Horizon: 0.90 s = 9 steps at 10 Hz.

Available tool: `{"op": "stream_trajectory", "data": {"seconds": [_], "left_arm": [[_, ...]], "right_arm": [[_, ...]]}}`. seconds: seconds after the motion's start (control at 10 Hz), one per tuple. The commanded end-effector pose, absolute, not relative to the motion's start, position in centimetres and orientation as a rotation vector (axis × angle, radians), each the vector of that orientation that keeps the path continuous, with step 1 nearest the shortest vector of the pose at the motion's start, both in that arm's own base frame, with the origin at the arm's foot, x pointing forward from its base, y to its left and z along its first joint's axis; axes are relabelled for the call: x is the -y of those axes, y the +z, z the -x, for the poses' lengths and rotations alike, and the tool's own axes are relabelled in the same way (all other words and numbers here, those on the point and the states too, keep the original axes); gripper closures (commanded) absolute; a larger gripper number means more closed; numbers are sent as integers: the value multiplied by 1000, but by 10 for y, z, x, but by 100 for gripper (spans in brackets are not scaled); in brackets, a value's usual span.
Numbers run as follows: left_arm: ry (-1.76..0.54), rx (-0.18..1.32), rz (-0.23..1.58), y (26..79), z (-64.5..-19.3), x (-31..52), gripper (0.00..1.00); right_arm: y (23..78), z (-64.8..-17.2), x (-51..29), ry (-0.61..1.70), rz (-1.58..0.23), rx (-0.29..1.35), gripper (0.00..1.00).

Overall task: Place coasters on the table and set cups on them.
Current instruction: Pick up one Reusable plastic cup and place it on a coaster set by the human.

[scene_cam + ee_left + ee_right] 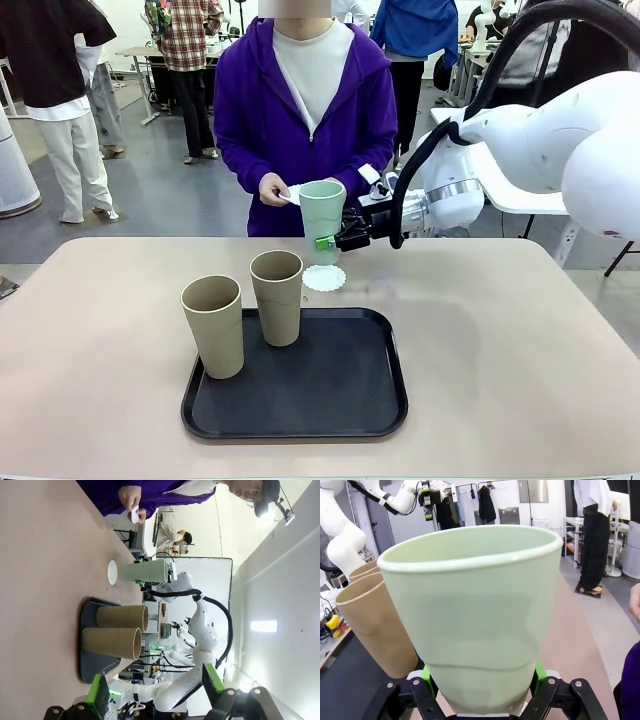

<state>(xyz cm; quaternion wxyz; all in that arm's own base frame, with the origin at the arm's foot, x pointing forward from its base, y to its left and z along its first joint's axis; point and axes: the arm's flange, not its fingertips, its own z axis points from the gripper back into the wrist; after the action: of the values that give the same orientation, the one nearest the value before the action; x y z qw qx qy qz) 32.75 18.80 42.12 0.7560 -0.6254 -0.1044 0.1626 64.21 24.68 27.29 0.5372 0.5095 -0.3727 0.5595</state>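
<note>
Grey floor (170, 200), white table (525, 203) rt, ppl (190, 40) behind

No text, label, brand, number or sign is legible. The mint green cup (321, 208), beige cups (213, 325), black tray (330, 400) and tabletop (500, 330) show plain surfaces.

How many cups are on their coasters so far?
None yet. One coaster lies on the table. The right pincer holds the green cup over it. Two brown cups wait on the tray, with no coasters out for them.
</note>
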Motion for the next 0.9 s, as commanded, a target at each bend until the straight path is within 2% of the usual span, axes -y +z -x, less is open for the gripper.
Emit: {"op": "stream_trajectory", "data": {"seconds": [0.0, 0.2, 0.8], "left_arm": [[342, 240, 1373, 422, -327, -189, 0], [342, 240, 1373, 422, -327, -189, 0], [342, 240, 1373, 422, -327, -189, 0]], "right_arm": [[268, -651, -249, 1363, -1199, 903, 18], [258, -652, -249, 1367, -1240, 932, 18], [232, -652, -254, 1349, -1250, 873, 18]]}}
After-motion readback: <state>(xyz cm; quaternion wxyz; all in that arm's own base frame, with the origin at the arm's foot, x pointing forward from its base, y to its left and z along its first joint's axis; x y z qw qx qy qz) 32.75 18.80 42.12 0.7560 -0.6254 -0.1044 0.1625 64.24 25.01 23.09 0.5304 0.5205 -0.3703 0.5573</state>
